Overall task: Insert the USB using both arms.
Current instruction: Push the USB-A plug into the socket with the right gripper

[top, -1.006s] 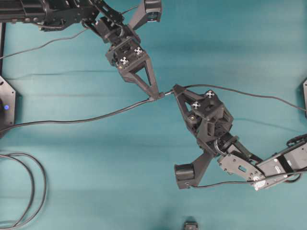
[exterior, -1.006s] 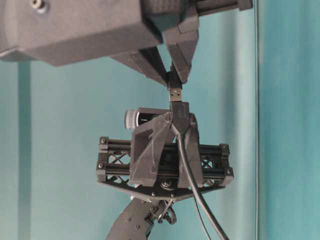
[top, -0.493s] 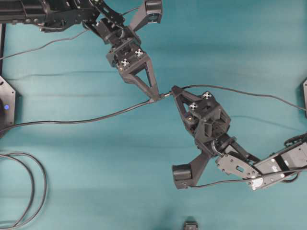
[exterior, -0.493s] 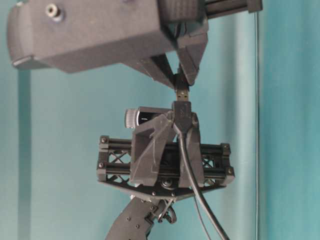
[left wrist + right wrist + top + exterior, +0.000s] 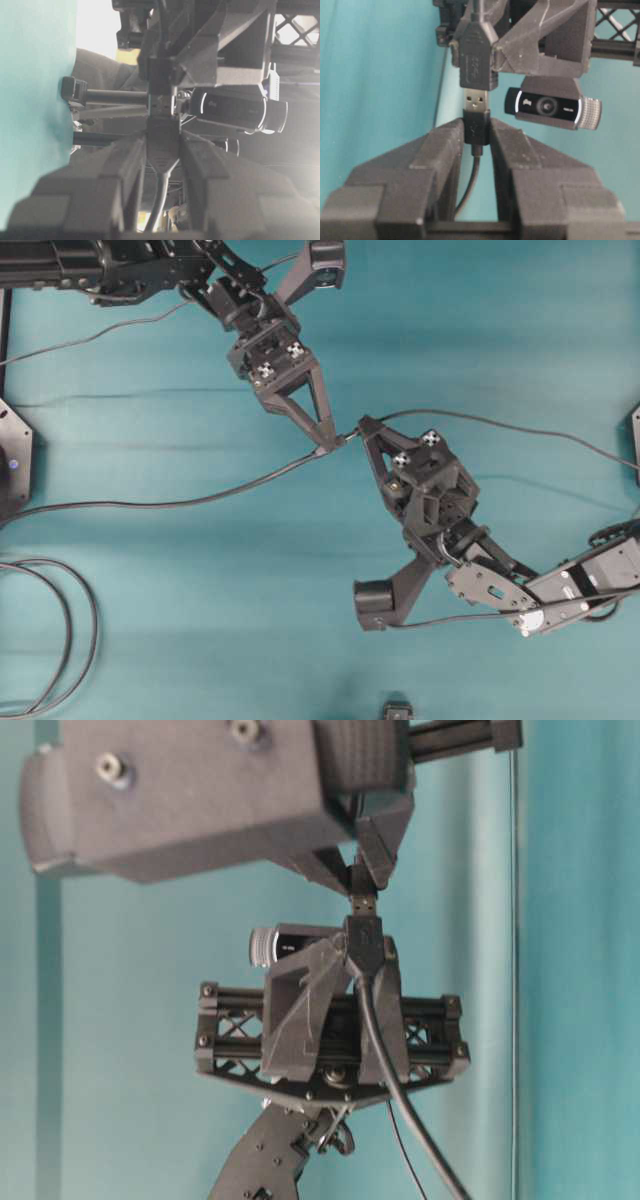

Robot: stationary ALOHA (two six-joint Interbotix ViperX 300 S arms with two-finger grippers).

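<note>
Silver tip of the USB (image 5: 477, 103), clamped in your right gripper (image 5: 476, 131), met the socket (image 5: 476, 55) your left gripper (image 5: 162, 145) clamped.

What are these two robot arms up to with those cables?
They are plugging two cable ends together in mid-air. The right gripper holds the USB, silver tip forward. The left gripper holds the dark socket on the other cable. The tip sits right at the socket's mouth, lined up but with most of its metal showing, not pushed home.
</note>
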